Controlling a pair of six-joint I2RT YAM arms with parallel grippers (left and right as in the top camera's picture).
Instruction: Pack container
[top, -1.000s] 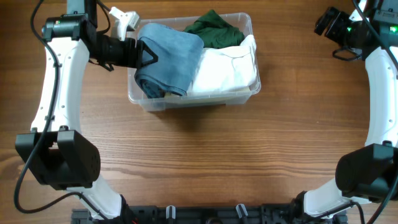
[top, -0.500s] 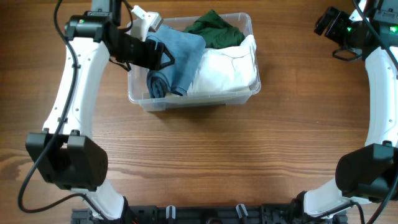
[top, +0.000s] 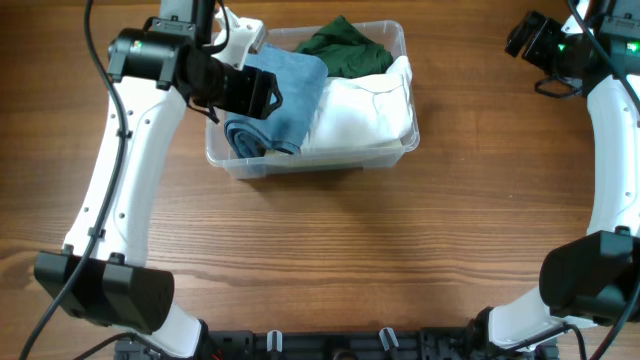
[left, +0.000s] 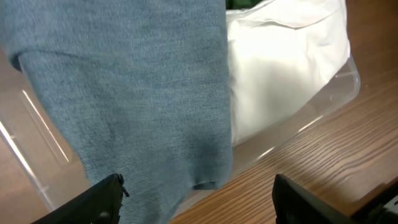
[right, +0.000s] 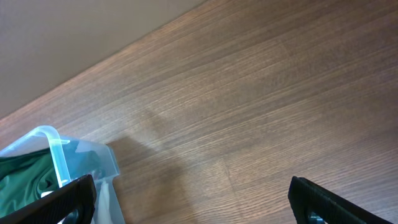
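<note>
The container (top: 310, 163) is sitting far-middle on the table (top: 330, 260), holding a green cloth (top: 340, 45), white cloth (top: 365, 105) and, leftmost, blue cloth (top: 298, 88). The left gripper (top: 264, 96) is hovering over, perhaps touching, the blue cloth, fingers spread and empty, so tucking-in seems underway, next calling for a downward press inside the rim. The right gripper (top: 522, 38) is hanging spread and idle over the table, far right.

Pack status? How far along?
Done: green cloth, white cloth and blue cloth all lie in the container. In hand: nothing; left gripper hovers open over the blue cloth, right gripper is open, parked far right. Left: likely just tucking the blue cloth; nothing else to pack in view.
</note>
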